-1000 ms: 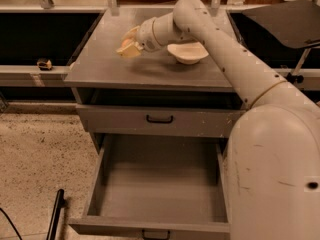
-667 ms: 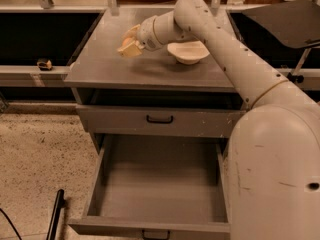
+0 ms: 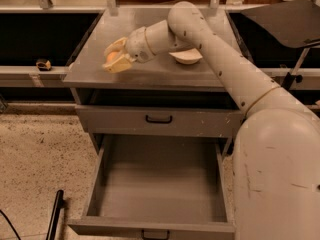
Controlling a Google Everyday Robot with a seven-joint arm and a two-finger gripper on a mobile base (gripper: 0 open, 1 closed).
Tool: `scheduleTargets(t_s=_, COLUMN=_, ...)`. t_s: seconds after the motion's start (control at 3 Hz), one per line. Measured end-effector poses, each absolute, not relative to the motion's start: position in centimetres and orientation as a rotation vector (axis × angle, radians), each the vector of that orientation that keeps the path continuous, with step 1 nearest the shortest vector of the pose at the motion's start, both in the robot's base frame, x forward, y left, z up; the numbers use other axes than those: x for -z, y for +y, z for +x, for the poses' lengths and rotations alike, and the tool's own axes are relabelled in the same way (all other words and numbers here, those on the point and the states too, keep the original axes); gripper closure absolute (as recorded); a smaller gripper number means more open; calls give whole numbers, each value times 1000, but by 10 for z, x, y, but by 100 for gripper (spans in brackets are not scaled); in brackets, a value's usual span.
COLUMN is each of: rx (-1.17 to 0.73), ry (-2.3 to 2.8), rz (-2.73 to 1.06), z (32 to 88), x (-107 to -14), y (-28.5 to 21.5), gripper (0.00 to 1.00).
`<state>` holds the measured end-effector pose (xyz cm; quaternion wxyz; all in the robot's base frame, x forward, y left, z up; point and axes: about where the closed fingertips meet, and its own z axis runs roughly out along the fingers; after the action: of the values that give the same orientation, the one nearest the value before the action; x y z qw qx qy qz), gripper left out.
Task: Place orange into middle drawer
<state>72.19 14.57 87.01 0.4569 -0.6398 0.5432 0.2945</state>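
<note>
Apparently one orange (image 3: pixel 112 57) in gripper (image 3: pixel 116 59), over cabinet (image 3: pixel 165 73)

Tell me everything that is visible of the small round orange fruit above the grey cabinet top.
The small round orange fruit looks smooth and orange-yellow, and only part of it shows. The pale gripper is closed on it from both sides, over the front left part of the grey cabinet top. I cannot tell whether it rests on the top or is slightly lifted. It is apart from the cream-white bowl, which is further along the arm.
</note>
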Motion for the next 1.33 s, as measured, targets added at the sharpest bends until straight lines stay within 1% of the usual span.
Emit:
scheduleTargets(t_s=0.33, rx=-857, ry=1269, rz=-1675, z=648, x=-859, y=157, gripper=100)
scheduleTargets(t_s=0.67, rx=-915, ry=1296, rz=-1691, z=601, x=-839, y=149, gripper=100)
scheduleTargets(t_s=1.0, rx=-902, ry=1353, rz=-1691, z=568, x=-821, y=140, gripper=100)
scheduleTargets(t_s=1.33, rx=-915, ry=1368, rz=-1705, z=559, x=-809, y=141, gripper=100)
